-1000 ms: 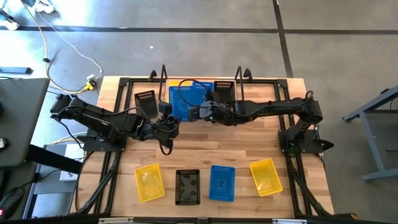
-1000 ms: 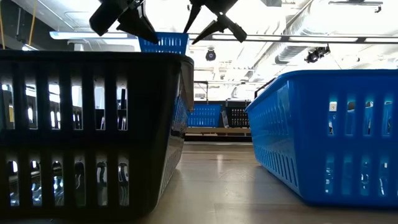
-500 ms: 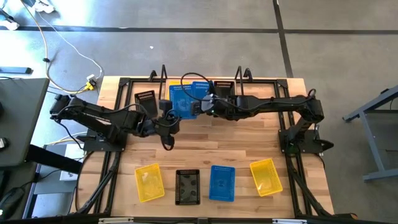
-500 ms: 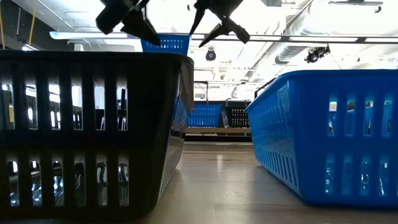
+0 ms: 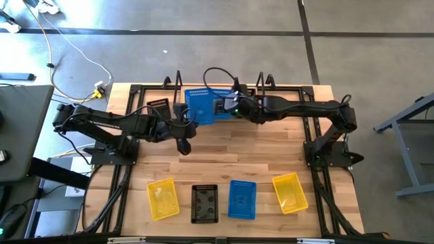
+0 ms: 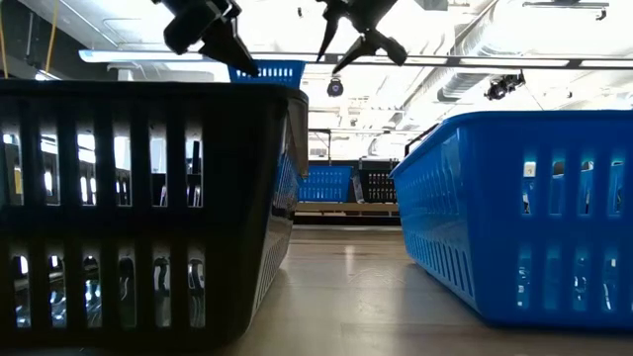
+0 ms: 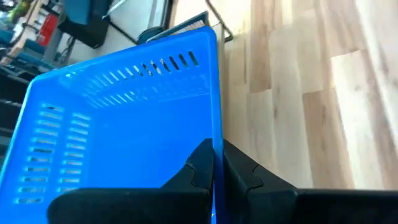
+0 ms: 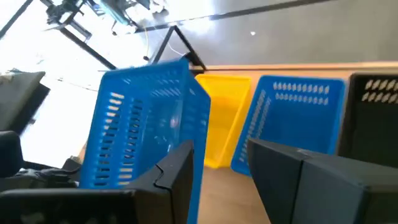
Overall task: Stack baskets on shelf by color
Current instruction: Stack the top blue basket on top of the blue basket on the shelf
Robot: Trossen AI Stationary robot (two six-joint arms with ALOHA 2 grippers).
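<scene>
Still raised: blue basket [image 5: 203, 107], left gripper [image 7: 217, 169] clamped on rim; right gripper [image 8: 221, 165] spread wide, released.

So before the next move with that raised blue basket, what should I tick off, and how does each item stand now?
1. Left gripper shut on the raised blue basket's rim: ok.
2. Right gripper open, holding nothing: ok.
3. Right gripper clear of that basket: cannot tell; one finger looks very close to it.
4. Blue basket on the shelf to stack onto, beside a yellow basket: ok.
5. Four front-row baskets, such as the front black basket, out of the path: ok.
</scene>
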